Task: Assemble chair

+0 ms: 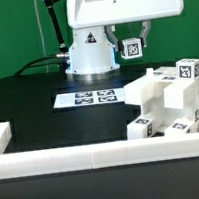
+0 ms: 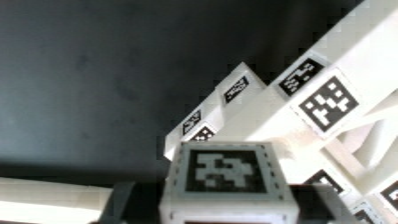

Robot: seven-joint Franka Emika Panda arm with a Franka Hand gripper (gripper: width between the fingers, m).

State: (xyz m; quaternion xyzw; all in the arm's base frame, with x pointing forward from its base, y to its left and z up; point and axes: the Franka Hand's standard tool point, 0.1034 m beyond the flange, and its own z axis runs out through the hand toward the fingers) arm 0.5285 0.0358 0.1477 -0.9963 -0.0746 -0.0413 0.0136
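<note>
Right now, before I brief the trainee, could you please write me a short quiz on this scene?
1. True or false: the fingers are shut on a small tagged block, held above the table.
2. In the exterior view, where does the partly built chair stand? A) on that view's left, B) on that view's right, C) on top of the robot base.
3. Which flat tagged sheet lies on the table in front of the robot base?

Key: 1 true; 2 B; 3 the marker board.
</note>
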